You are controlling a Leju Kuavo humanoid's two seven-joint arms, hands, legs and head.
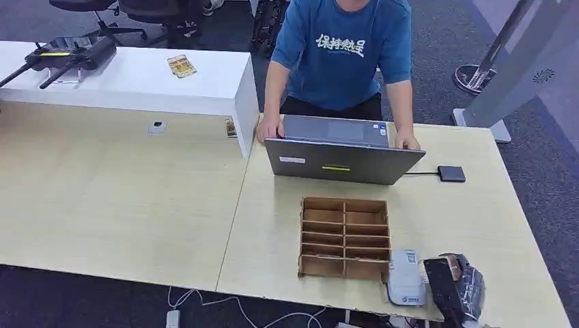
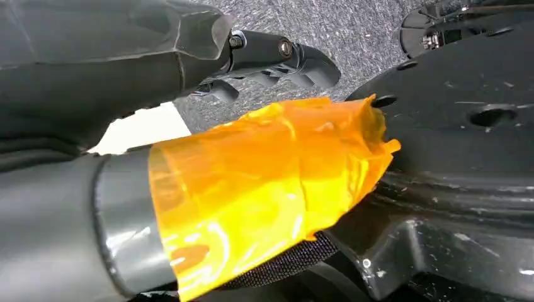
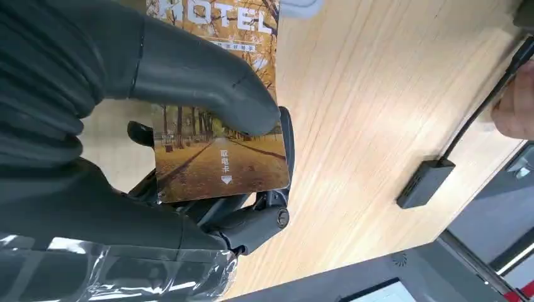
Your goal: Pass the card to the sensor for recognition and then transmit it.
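Observation:
My right hand is down at the table's near edge, just right of the white card reader. In the right wrist view the hand holds a hotel card printed with autumn trees, the thumb pressing on its face and dark fingers beneath it. The card is level above the pale wooden tabletop. My left hand hangs over grey carpet, holding nothing, its thumb wrapped in orange tape and its fingers stretched out apart from it.
A wooden divider box stands left of the reader. Behind it a person in a blue shirt leans over an open laptop. A small black hub on a cable lies to the laptop's right. A white counter stands at the far left.

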